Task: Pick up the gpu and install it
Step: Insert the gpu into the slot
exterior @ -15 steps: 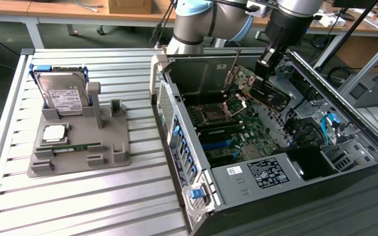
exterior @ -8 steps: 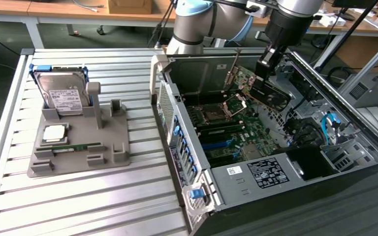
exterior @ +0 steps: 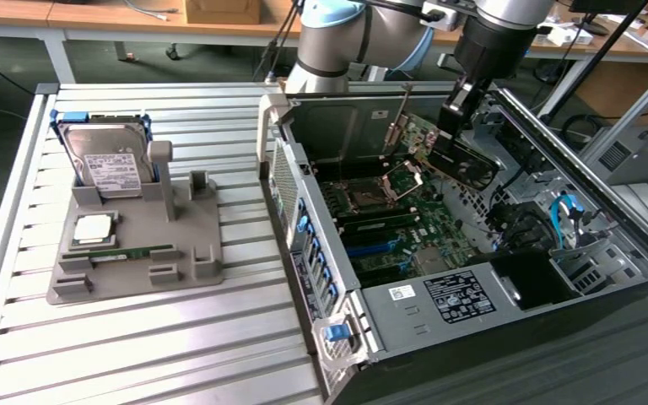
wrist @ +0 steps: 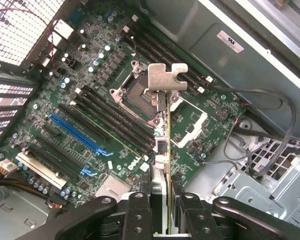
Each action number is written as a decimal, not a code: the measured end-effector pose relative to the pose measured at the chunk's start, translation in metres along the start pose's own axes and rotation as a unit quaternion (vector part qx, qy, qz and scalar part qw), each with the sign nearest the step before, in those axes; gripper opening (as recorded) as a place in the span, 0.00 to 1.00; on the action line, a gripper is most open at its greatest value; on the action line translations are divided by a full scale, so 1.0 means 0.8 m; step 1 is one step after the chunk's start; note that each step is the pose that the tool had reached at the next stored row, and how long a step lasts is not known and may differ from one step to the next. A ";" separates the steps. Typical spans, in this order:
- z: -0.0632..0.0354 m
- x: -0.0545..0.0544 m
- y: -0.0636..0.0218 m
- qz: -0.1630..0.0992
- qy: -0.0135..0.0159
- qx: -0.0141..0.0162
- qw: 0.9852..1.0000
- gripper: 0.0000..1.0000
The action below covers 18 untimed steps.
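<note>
Gripper (wrist: 161,201) partly closed, pinching gpu (wrist: 168,145) edge-on over motherboard (wrist: 90,75), upper right of exterior view, white case label (exterior: 456,297), print unreadable

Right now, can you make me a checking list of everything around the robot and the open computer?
Surface: grey slatted metal table, bearing an open silver computer case.
Job's things: dark flat gpu card with silver bracket, held above the green motherboard, not yet in a slot.
Clutter: grey plastic holder tray with a silver hard drive, square processor chip and green memory stick.
Grippers: black gripper shut on the card.
Cables: black cable and blue cables inside the case.
Surroundings: wooden workbenches behind the table.
</note>
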State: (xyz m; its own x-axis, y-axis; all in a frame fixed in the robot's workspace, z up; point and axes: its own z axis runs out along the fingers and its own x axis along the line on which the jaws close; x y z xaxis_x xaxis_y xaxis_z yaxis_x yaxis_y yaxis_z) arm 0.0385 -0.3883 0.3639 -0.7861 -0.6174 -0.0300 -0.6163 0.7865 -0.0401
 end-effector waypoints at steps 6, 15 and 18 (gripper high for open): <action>0.000 0.000 0.000 -0.008 0.000 0.000 1.000 0.27; 0.000 0.000 0.000 -0.022 -0.001 -0.001 1.000 0.27; 0.000 0.000 0.000 -0.027 -0.001 -0.001 1.000 0.27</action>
State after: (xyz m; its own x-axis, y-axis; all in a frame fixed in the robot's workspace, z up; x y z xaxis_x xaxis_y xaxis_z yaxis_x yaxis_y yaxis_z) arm 0.0385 -0.3883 0.3639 -0.7521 -0.6584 -0.0299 -0.6572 0.7526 -0.0401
